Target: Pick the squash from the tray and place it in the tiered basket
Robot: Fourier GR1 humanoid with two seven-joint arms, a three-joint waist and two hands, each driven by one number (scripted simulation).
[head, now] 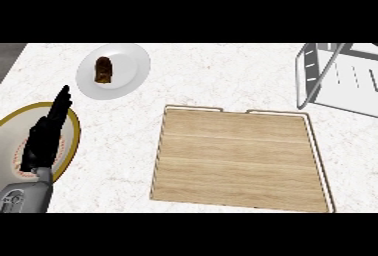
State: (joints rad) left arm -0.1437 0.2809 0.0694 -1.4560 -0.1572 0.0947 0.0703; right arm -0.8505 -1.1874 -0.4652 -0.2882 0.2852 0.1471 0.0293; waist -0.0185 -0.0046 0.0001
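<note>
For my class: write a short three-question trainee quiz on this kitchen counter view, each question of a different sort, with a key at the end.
1. True or false: a squash lies on the wooden tray.
2. Multiple choice: the small brown item sits on A) the white plate, B) the gold-rimmed plate, C) the wooden tray.
3. Fill in: the left hand shows at the view's left, over the gold-rimmed plate, with its fingers ____.

Key: 1. False; no squash shows on the tray. 2. A. 3. straight. The right hand is out of view; the wire basket stands at the upper right.

Bright, even light (shadows faint), no glare.
</note>
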